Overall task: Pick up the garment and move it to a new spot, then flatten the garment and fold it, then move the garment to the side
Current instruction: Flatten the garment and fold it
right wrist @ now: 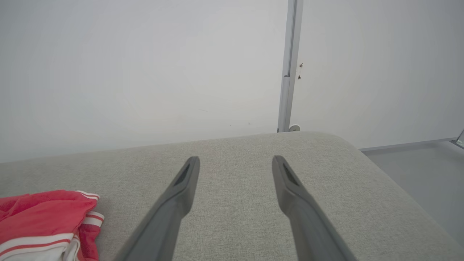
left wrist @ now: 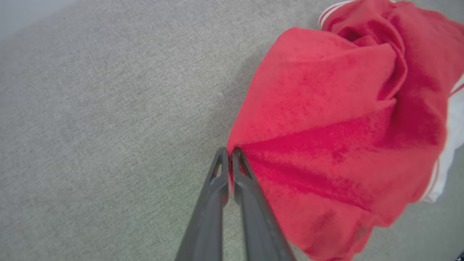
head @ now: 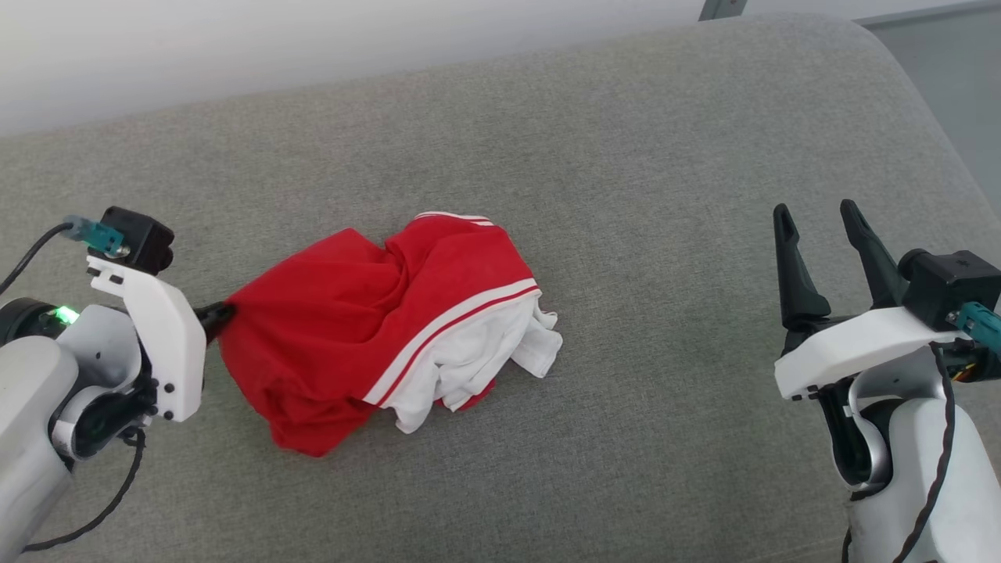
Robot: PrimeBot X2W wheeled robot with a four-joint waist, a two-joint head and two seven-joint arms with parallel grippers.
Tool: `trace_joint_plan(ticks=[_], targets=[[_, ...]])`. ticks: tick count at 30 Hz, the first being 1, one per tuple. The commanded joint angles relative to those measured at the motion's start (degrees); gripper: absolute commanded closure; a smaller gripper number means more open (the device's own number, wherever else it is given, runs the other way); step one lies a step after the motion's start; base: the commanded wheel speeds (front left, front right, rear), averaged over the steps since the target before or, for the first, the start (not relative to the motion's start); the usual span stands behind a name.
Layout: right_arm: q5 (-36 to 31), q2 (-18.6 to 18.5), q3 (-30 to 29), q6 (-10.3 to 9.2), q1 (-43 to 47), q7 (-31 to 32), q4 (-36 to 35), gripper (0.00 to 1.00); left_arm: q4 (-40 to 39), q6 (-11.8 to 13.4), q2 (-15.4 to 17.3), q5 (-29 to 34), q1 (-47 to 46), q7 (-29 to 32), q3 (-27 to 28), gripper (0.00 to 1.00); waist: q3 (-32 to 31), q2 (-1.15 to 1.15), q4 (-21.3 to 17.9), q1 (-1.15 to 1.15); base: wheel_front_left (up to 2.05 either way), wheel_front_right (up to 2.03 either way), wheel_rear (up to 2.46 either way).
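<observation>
Head view: the garment (head: pixel 352 313) lies crumpled mid-cushion (head: pixel 626 156). The left tool (head: pixel 219 315) is at its left edge, pinched tight on a red fold, probably so it can lift the heap away. The right tool (head: pixel 817 215) stands well apart, spread wide and empty.

Left wrist view: the tips are clamped on the cloth's corner.

Right wrist view: the fingers are wide, with the garment low-left.
</observation>
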Motion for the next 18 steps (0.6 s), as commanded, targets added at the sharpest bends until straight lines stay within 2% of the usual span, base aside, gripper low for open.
trace_joint_plan(ticks=[1,9,18], targets=[[0.13,0.03,0.17,-0.02,0.52,0.14,-0.14,0.00,-0.87,0.21,-0.02,-0.68,-0.78,0.55,0.19,0.00,-0.05,0.00,0.15,0.00,0.00,0.00,0.00],[0.45,0.02,0.76,-0.02,-0.60,0.41,-0.37,0.00,-7.48,1.76,-1.63,-1.45,-4.11,4.96,0.23,0.00,0.34,0.00,-0.28,0.00,0.00,0.00,0.00],[1.54,0.03,1.19,-0.02,-1.55,-0.28,-0.10,0.00,-14.90,2.82,-4.25,-1.91,-4.55,11.81,-3.19,0.00,2.32,0.00,-2.53,0.00,0.00,0.00,0.00]])
